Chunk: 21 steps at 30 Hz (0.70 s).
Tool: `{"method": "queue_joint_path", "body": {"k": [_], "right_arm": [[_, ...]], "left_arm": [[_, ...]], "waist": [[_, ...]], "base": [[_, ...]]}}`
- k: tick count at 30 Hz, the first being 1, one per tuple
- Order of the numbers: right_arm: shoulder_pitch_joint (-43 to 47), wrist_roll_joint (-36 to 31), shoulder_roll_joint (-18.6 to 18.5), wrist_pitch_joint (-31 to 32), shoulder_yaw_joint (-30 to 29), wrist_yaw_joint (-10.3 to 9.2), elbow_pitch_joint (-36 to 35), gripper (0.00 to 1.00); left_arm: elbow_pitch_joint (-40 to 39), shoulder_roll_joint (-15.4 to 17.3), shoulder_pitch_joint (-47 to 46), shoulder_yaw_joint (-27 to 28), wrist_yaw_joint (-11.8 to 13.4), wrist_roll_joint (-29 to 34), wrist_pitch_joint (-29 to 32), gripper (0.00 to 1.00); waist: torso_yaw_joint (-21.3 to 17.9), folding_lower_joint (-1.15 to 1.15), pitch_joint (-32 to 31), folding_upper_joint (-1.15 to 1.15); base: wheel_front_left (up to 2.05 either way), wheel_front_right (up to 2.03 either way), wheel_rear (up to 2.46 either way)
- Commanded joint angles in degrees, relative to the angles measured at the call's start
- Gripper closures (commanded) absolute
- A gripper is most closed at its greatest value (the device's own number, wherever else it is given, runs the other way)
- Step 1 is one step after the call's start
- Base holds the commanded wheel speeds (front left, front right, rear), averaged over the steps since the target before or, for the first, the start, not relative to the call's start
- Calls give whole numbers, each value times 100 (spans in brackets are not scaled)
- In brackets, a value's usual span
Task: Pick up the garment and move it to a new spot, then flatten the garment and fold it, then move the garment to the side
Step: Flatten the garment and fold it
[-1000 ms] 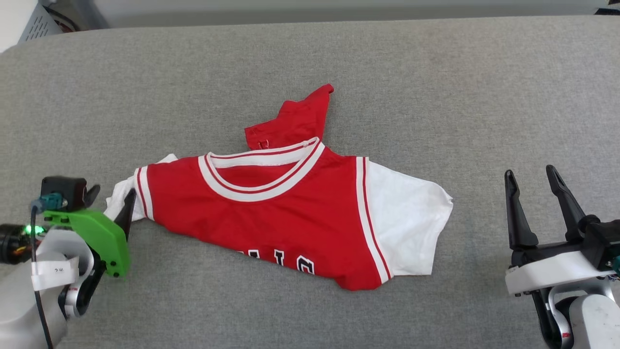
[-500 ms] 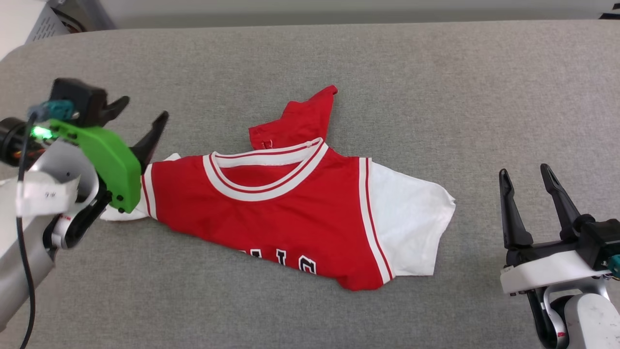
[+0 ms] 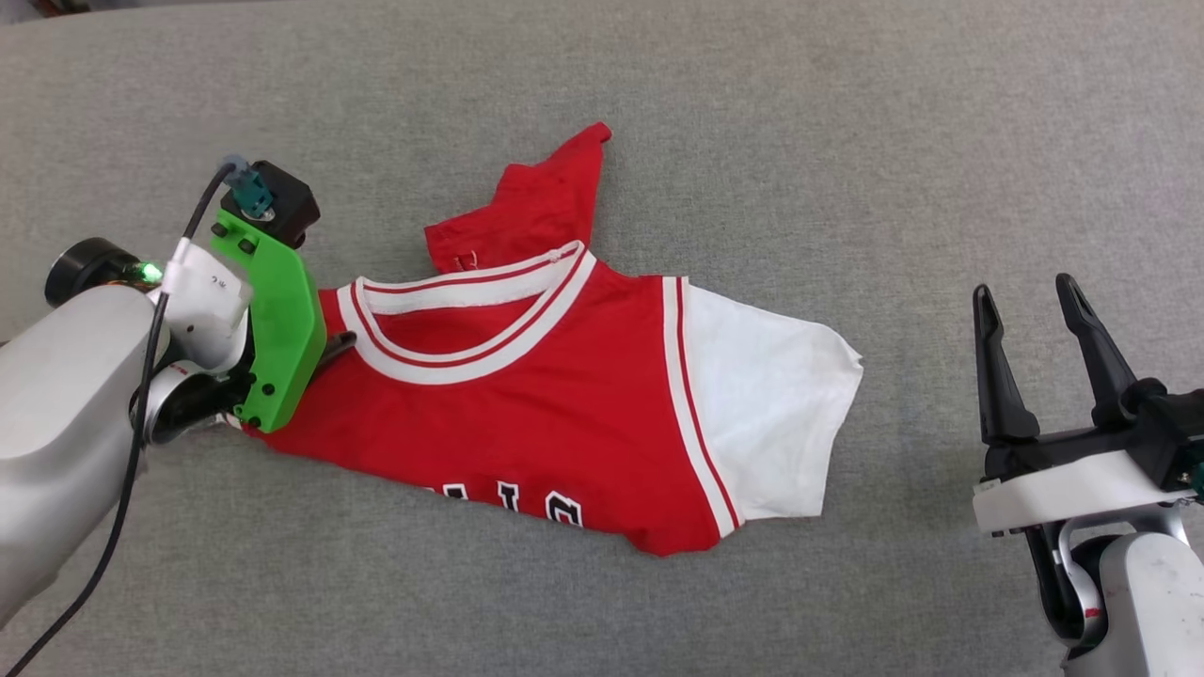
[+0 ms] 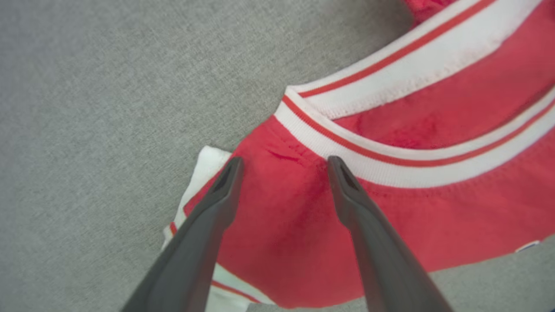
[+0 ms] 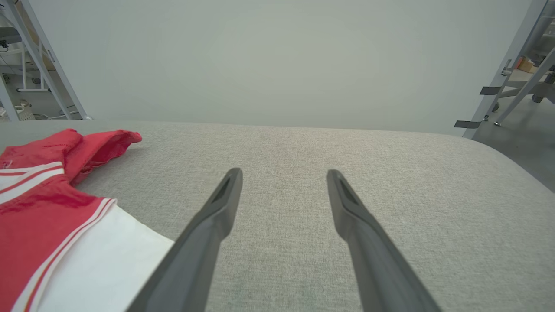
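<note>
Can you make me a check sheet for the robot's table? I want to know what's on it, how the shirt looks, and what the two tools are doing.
surface: grey fabric pad, smooth.
job's things: red shirt lies crumpled, collar facing up, one white sleeve spread out, its lettering half tucked under.
clutter: nothing seen.
tools: left tool open, fingers on either side of the shirt's shoulder by the collar; right tool open, empty, apart from the shirt.
cables: black cable hangs along the left arm.
surroundings: pale wall and metal frames beyond the pad.
</note>
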Motion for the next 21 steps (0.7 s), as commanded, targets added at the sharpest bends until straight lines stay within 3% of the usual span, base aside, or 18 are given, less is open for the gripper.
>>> {"method": "queue_joint_path", "body": {"k": [1,12,14,21], "right_arm": [[-116,17,-28,-28,17,-3,-28,0],[-221,10,-47,-28,15,-3,7,0],[-200,-1,-55,-28,-7,-3,23,0],[-55,-27,-63,-28,-40,-3,20,0]], "left_arm": [[126,-90,-82,-44,-39,-12,48,0],[1063,-528,64,-556,-171,24,64,0],[1102,-563,85,-631,-176,45,3,100],[870,-421,-17,-520,-180,227,-1207,100]], "waist": [[-102,0,147,0],[-187,0,298,0],[-161,0,252,0],[-28,0,-66,0]], "base": [[0,0,0],[0,0,0],[0,0,0],[0,0,0]]}}
